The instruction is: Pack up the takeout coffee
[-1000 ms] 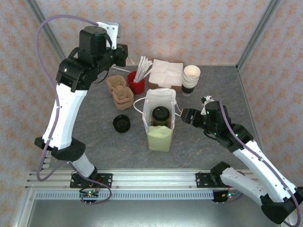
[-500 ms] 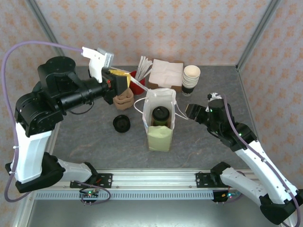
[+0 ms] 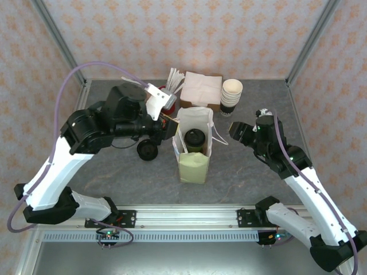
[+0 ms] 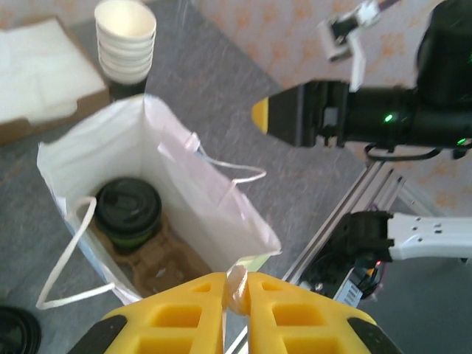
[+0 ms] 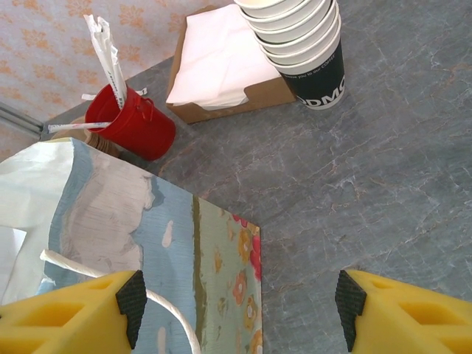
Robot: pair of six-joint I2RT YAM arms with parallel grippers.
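The gray table (image 3: 229, 172) lies under both grippers. The white paper bag (image 4: 184, 177) stands open. The left gripper (image 4: 236, 284) pinches a white straw, fingers pressed together. The right gripper (image 5: 240, 304) hangs beside the bag, fingers spread wide, holding nothing. The takeout coffee (image 4: 127, 210) sits inside the bag, just past the left gripper's tips.

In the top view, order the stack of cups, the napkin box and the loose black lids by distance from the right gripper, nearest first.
From the right gripper:
1. stack of cups, just beyond it, toward the back.
2. napkin box, farther back and left.
3. loose black lids, far left, beyond the bag.
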